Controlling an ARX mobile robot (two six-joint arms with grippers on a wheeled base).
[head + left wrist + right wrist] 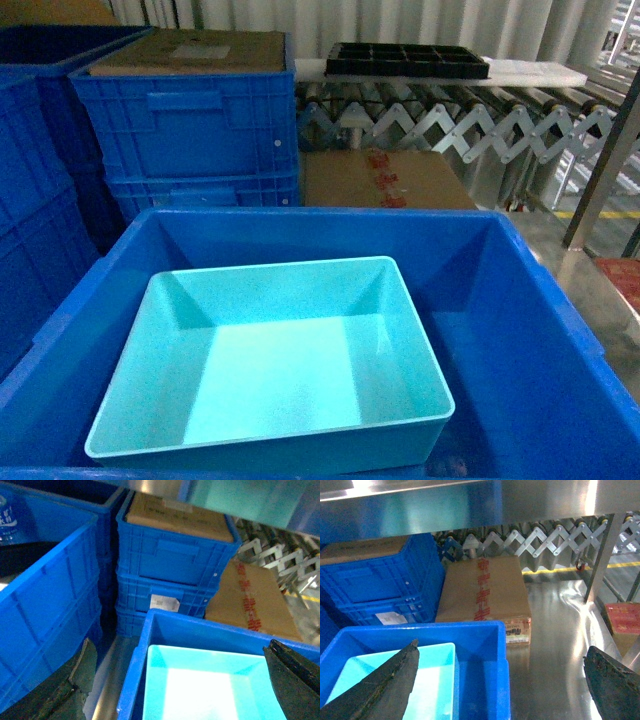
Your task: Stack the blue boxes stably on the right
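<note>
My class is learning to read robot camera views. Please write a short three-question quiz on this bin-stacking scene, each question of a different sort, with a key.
1. True or false: the turquoise tub sits inside the royal blue tub.
2. Multiple choice: what lies on top of the ribbed blue crates in the head view? A) a cardboard sheet B) a red cloth C) a water bottle
3. Short answer: in the right wrist view, are the right gripper fingers apart or together?

Key
1. True; it rests toward the left side of the bigger tub.
2. A, the cardboard sheet.
3. Apart, holding nothing. The left gripper is spread the same way.
</note>
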